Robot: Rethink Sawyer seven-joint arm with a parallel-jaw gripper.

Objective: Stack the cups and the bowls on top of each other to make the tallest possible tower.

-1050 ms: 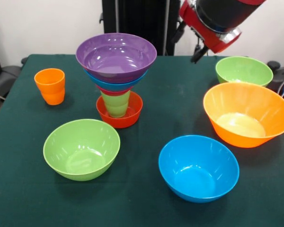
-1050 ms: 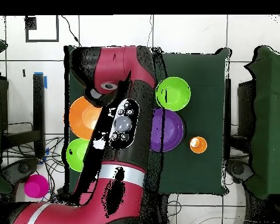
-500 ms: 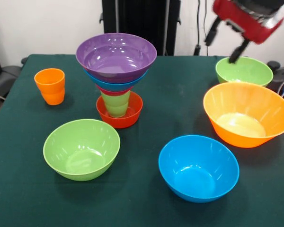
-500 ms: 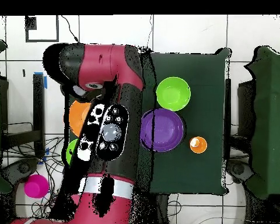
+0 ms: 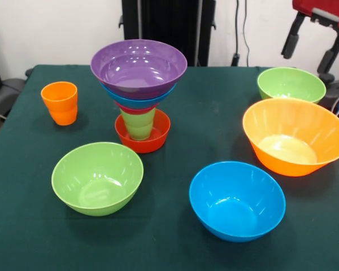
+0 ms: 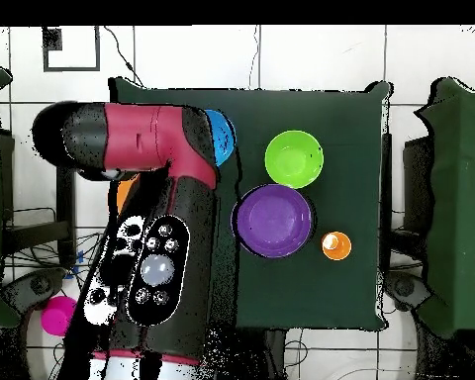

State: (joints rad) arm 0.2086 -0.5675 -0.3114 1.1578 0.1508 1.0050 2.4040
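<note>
Hanging at the top right corner of the front view, the gripper (image 5: 313,48) has its two dark fingers spread apart and holds nothing, poised high above the near side of the big orange bowl. Over on the left, the tower (image 5: 139,90) stands on the green table (image 5: 186,141): a red-orange bowl (image 5: 142,134) at the base, a light green cup (image 5: 138,123) standing in it, then a sliver of pink, a blue bowl and the wide purple bowl (image 5: 138,66) on top. That is a narrow waist under a broad crown, so any off-centre placement or sideways nudge looks likely to tip it. Loose pieces wait around: the orange cup (image 5: 60,103), a near lime green bowl (image 5: 97,177), a blue bowl (image 5: 237,200) and the big orange bowl (image 5: 294,135), which touches nothing but sits near the far green one, so a reach there could clip its rim. Switching overhead, the arm (image 6: 147,228) covers the table's left side; the purple bowl (image 6: 273,220) and orange cup (image 6: 335,245) sit clear of it, and a swing across could brush the stack.
</note>
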